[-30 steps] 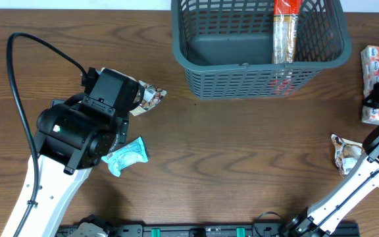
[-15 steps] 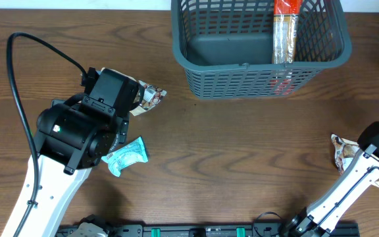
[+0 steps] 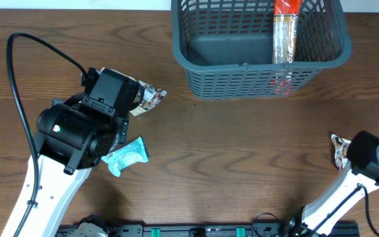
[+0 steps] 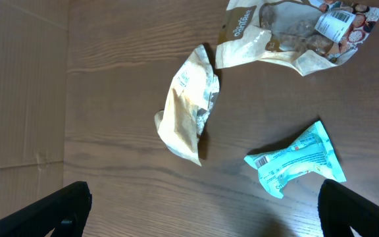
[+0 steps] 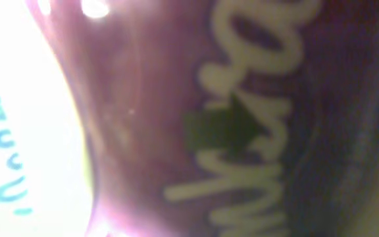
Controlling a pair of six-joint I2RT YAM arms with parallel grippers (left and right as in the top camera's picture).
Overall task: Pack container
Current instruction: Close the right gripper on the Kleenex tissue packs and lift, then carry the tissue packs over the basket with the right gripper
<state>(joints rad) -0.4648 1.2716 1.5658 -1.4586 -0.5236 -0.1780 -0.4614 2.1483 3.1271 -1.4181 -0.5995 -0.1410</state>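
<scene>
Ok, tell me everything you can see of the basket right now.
The basket is dark grey-blue plastic, rectangular, with lattice walls, a solid floor and a thick rim. It stands upright on the wooden table at the far middle, its far edge cut off by the frame. One long clear packet with a red end lies inside along its right side.
</scene>
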